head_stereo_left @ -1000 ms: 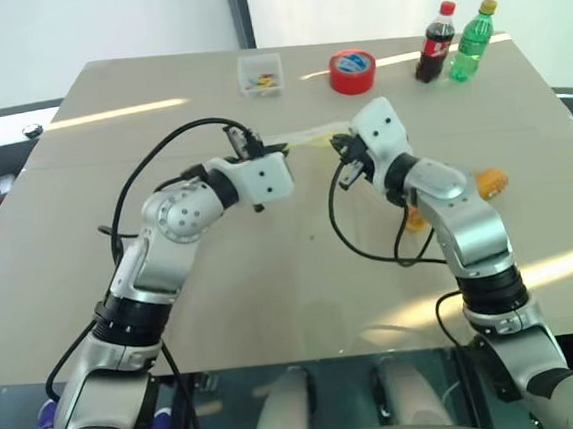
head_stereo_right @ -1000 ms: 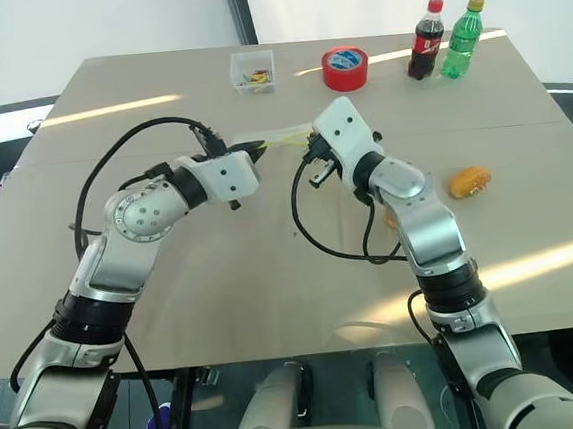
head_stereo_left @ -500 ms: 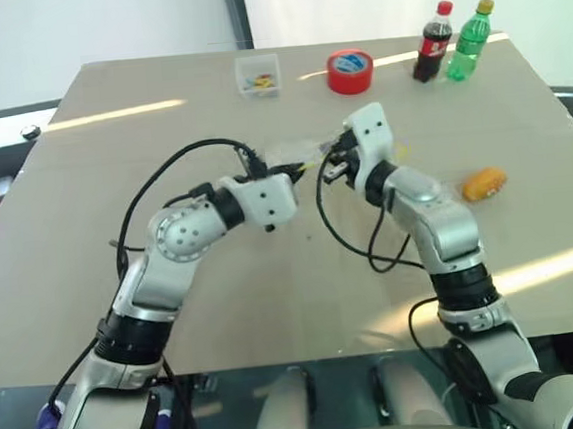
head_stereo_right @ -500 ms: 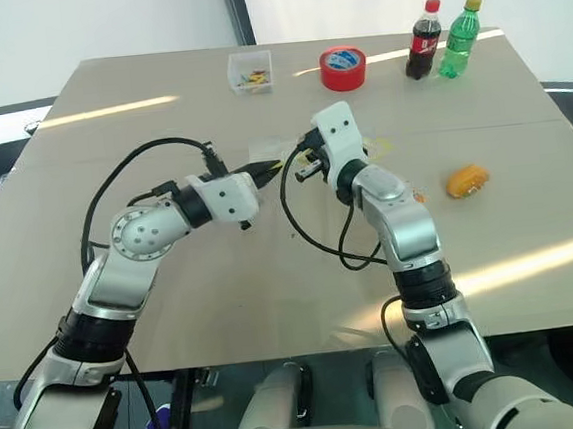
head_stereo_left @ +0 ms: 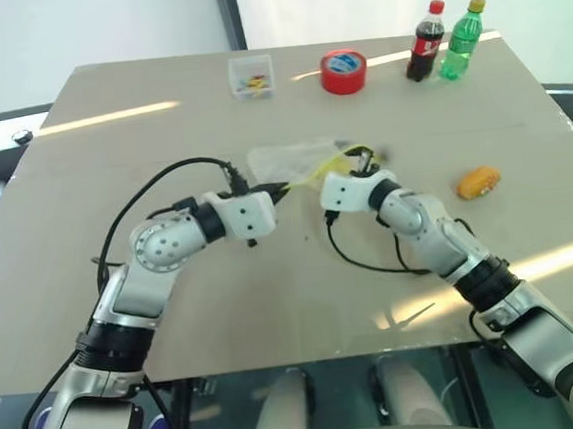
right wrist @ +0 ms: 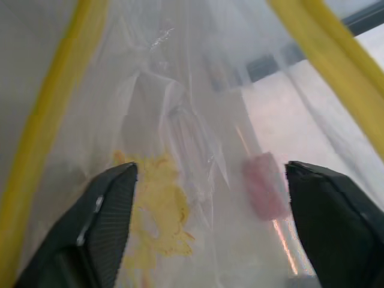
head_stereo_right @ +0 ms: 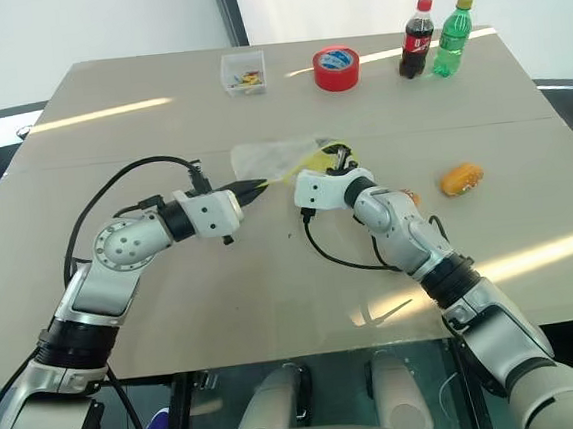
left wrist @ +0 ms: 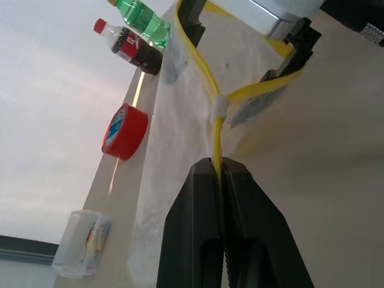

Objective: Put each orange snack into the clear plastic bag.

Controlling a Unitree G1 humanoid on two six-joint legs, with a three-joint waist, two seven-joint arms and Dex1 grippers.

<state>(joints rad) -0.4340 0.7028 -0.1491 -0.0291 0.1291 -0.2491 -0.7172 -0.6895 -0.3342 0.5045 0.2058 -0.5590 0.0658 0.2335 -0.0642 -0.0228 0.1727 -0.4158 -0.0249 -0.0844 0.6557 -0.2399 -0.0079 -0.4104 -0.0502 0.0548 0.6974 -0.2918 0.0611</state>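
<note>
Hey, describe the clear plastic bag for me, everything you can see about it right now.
The clear plastic bag is thin, crinkly and transparent, with a yellow strip along its mouth. It lies mid-table. The left pincer is shut on the yellow strip, and the right pincer, open, sits inside the mouth. Yellowish crumbs or smears show inside.
</note>
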